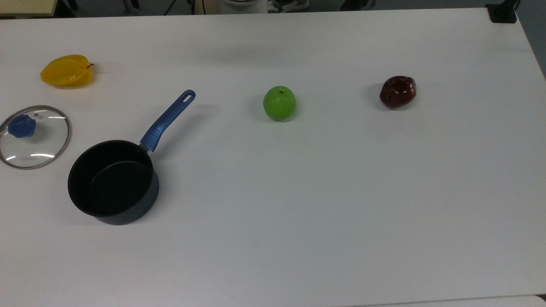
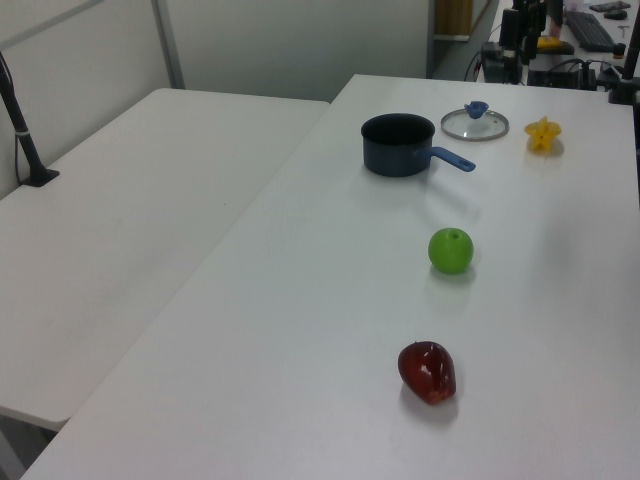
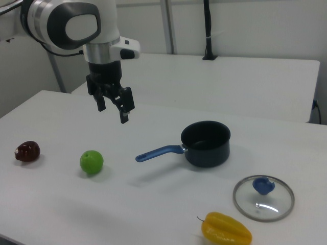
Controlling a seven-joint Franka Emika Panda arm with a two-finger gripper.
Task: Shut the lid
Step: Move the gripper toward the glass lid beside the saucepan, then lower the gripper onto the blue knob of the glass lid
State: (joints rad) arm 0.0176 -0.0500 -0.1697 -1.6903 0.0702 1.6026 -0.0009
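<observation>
Glass lid [image 1: 35, 137] lies flat at the table's [image 1: 324, 204] edge; spread-fingered gripper [image 3: 113, 105] could slip off its blue knob [image 1: 22, 126], missing the saucepan [image 1: 111, 181].

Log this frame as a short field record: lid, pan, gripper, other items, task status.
lid: lid lies flat on the table, knob up, at the top view's left of the saucepan, apart from it
pan: black saucepan upright, uncovered, nothing seen inside it
gripper: gripper open, holding nothing, raised above the table between the green apple and the saucepan in the right view
other items: yellow starfruit, green apple, dark red fruit
task status: lid not yet on pan
</observation>
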